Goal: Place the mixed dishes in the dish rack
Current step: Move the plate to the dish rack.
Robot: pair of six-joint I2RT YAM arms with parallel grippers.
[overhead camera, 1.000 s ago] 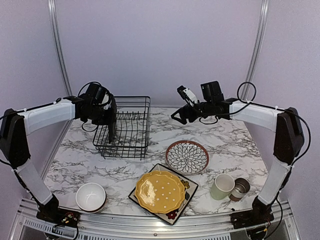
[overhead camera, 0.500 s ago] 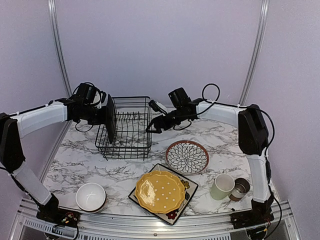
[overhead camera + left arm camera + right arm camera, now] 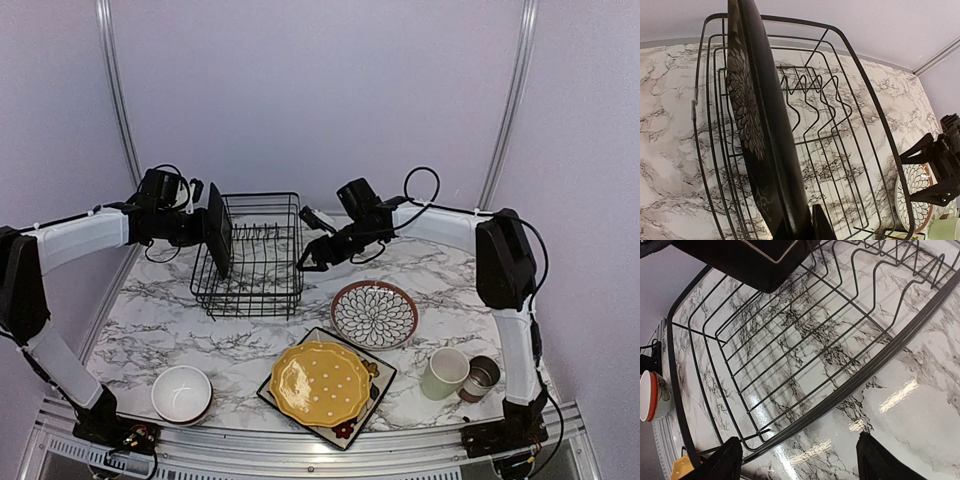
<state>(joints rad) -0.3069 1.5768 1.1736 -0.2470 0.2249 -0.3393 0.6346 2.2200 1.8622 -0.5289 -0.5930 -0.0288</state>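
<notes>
**A:** What lies nearest the arms?

**B:** A bowl [image 3: 181,392], then a yellow plate [image 3: 320,383] lying on a square flowered plate [image 3: 345,430], with a mug [image 3: 444,372] and a cup [image 3: 482,377] touching each other. All sit on the surface [image 3: 150,330]. A little farther in lies a round patterned plate [image 3: 374,313].

**A:** And the rack?

**B:** The rack [image 3: 262,195] is farther back. The left claw [image 3: 200,230] is clenched on the rim of a black plate [image 3: 747,105] and holds it on edge over the rack's left side. Whether the plate touches the wires cannot be told. The right claw [image 3: 310,260] gapes, grasping nothing, just beside the rack's right rim.

**A:** How will that plate handle?

**B:** It looks stiff and glazed, so probably slick, and likely to chip if knocked against wire. A rim pinch suits it, though its weight hangs off one edge and it may swing. Lowered straight, it should settle between the wires. The flat dishes up front would need a lifted edge before a claw can pinch them.
</notes>
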